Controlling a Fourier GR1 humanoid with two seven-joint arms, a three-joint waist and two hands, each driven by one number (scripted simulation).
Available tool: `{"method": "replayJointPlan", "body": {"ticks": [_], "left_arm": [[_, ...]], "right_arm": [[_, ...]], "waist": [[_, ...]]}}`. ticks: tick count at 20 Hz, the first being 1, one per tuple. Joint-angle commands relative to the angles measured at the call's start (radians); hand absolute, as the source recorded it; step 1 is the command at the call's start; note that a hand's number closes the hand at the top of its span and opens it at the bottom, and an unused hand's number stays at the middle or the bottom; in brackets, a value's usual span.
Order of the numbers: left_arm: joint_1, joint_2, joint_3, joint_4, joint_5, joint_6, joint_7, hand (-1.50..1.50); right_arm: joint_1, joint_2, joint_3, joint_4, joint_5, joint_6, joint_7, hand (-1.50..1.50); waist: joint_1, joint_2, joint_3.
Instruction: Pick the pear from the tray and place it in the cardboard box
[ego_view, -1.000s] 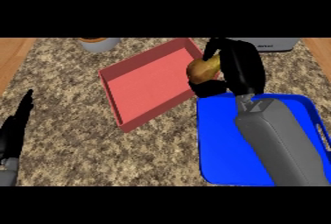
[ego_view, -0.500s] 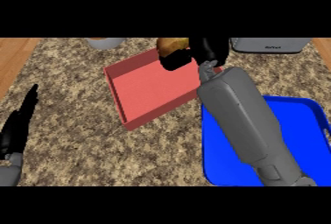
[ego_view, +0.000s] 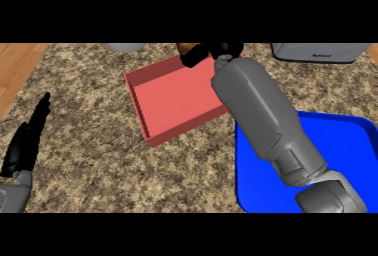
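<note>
Above the far edge of the red box (ego_view: 177, 102), the right hand (ego_view: 214, 50) grasps the pear (ego_view: 187, 48). Left hand (ego_view: 26, 140) rests with straight fingers near the left edge; blue tray (ego_view: 347, 150) sits beside the box.

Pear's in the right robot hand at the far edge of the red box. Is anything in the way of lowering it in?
Nothing visible blocks it. The right robot hand holds the pear at the far rim of the red box, whose floor shows bare.

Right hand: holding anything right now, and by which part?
The right hand is curled round the pear at the view's top edge; only a sliver of the pear shows, so which part is held cannot be told. The left hand holds nothing.
</note>
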Motion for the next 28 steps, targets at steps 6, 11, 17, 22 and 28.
{"method": "replayJointPlan", "body": {"ticks": [6,11,17,22,28], "left_arm": [[-0.064,-0.03,-0.02,0.025,-0.024,0.001,0.006,0.0],[-0.064,-0.026,-0.019,0.006,-0.023,-0.012,0.028,0.0],[-0.07,0.007,0.025,0.06,-0.003,-0.039,-0.03,0.0],[-0.065,0.003,0.011,0.029,-0.014,-0.042,0.016,0.0],[-0.059,-0.03,0.018,0.067,-0.025,-0.016,-0.001,0.0]], "right_arm": [[-0.12,0.003,-0.108,0.31,-0.051,-0.122,0.008,-1.5],[-0.133,0.003,-0.159,0.38,-0.119,-0.133,-0.06,-1.5],[-0.126,0.003,-0.194,0.37,-0.14,-0.242,-0.219,-1.5],[-0.103,0.003,-0.261,0.321,-0.206,-0.37,-0.35,-1.5],[-0.071,-0.016,-0.368,0.269,-0.325,-0.368,-0.504,-1.5]], "waist": [[0.032,0.019,-0.001],[0.043,0.018,0.0],[0.038,0.021,0.0],[0.025,0.012,0.002],[-0.011,0.001,0.001]]}}
